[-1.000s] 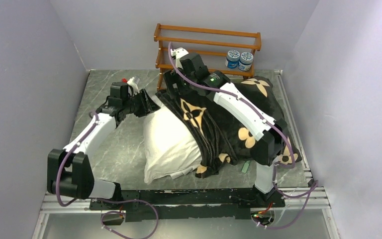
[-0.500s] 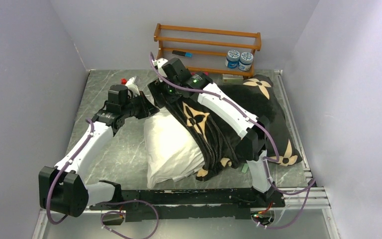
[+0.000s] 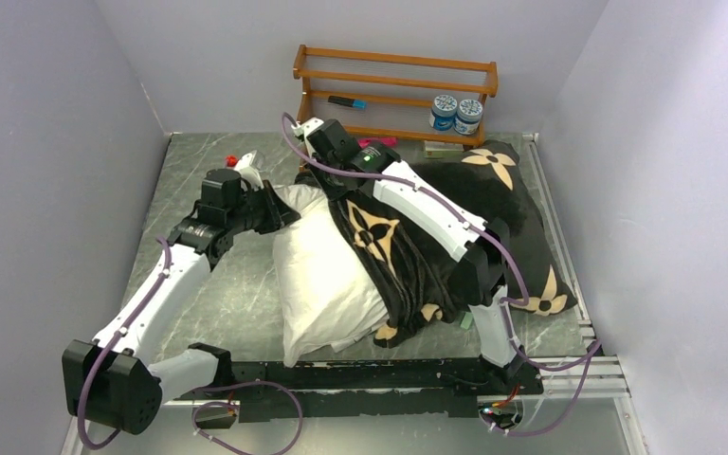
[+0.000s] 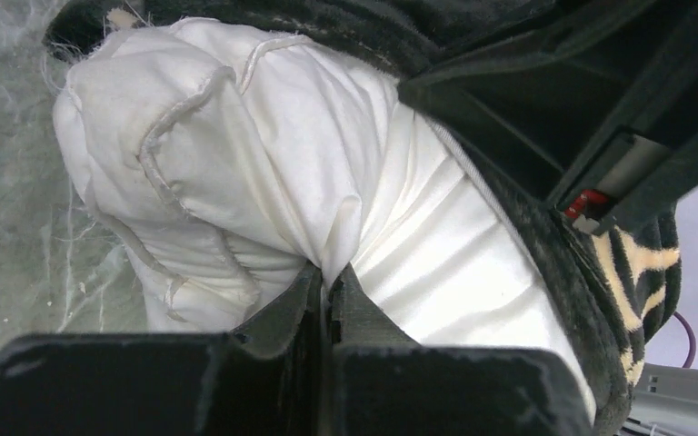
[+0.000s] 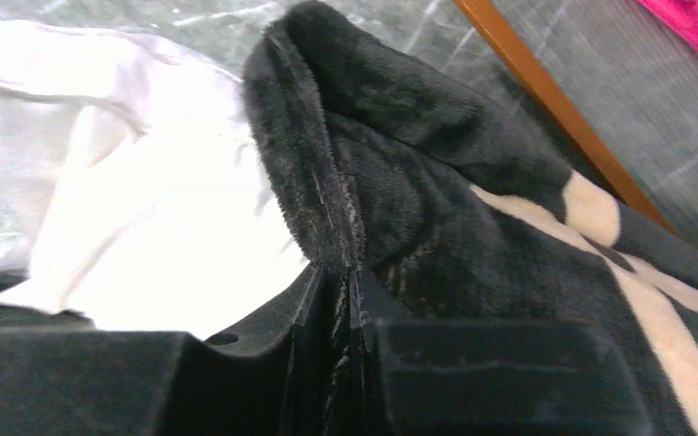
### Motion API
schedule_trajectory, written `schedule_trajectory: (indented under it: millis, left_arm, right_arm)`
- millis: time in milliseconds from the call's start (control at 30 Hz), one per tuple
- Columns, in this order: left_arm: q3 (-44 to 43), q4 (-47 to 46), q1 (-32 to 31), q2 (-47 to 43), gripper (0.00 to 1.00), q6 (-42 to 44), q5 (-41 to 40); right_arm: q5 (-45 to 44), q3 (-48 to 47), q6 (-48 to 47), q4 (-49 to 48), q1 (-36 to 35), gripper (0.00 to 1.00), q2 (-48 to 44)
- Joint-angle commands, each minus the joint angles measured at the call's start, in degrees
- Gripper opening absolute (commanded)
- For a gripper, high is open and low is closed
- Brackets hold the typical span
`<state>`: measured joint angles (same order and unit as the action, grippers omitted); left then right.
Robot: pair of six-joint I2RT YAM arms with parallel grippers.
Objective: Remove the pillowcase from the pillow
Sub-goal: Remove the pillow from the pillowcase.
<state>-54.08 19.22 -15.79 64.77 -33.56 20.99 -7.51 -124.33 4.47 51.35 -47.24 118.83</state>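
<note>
The white pillow (image 3: 327, 275) lies mid-table, its left half bare and its right half inside the black flowered pillowcase (image 3: 455, 204). My left gripper (image 3: 282, 210) sits at the pillow's far left corner. In the left wrist view the left gripper (image 4: 329, 283) is shut on a fold of white pillow fabric (image 4: 264, 154). My right gripper (image 3: 327, 194) is at the pillowcase's open rim near the far edge. In the right wrist view the right gripper (image 5: 345, 277) is shut on the plush black hem of the pillowcase (image 5: 314, 173), with white pillow (image 5: 127, 236) beside it.
A wooden rack (image 3: 393, 95) stands at the back with two blue-lidded jars (image 3: 456, 114) and a dark pen (image 3: 346, 101) on it. A pink item (image 3: 372, 142) lies before the rack. Grey walls close in on both sides. A small red thing (image 3: 236, 157) lies at the far left.
Both grippers have closed: the left on the pillow's corner, the right on the pillowcase hem. The right arm swung left, then drew back toward the pillow. More white pillow shows at the far corner.
</note>
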Motion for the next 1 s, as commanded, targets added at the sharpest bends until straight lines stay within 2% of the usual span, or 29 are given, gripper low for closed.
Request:
schedule_trajectory:
  millis: [0,33,67,300,633,767,967]
  left_arm:
    - [0.8,4.4,-0.9,-3.9,0.05,0.7,1.2]
    - [1.2,4.9,-0.9,-4.3,0.05,0.6,0.7]
    - [1.6,5.4,-0.9,-4.8,0.05,0.4,0.2]
    - [5.3,6.9,-0.9,-8.1,0.05,-1.2,-1.5]
    - [7.3,9.9,-0.8,-10.9,0.05,-2.1,-4.0]
    - [5.3,12.3,-0.8,-10.8,0.05,-0.7,-7.7]
    - [0.2,13.4,-0.8,-7.1,0.05,3.0,-14.7]
  right_arm:
    - [-11.9,2.6,-3.4,2.6,2.2,0.07,-2.0]
    - [-13.4,3.2,-3.7,2.6,2.8,0.01,-2.8]
    - [-14.7,3.8,-4.0,2.6,3.5,0.00,-3.6]
    - [-19.4,10.2,-5.6,1.3,10.0,0.00,-9.6]
    - [-20.3,18.1,-4.6,-0.8,23.2,0.00,-16.9]
    - [-18.2,21.2,-4.6,-1.4,25.4,0.00,-17.3]
    - [-6.0,23.0,-2.6,-5.6,24.6,0.00,-17.2]
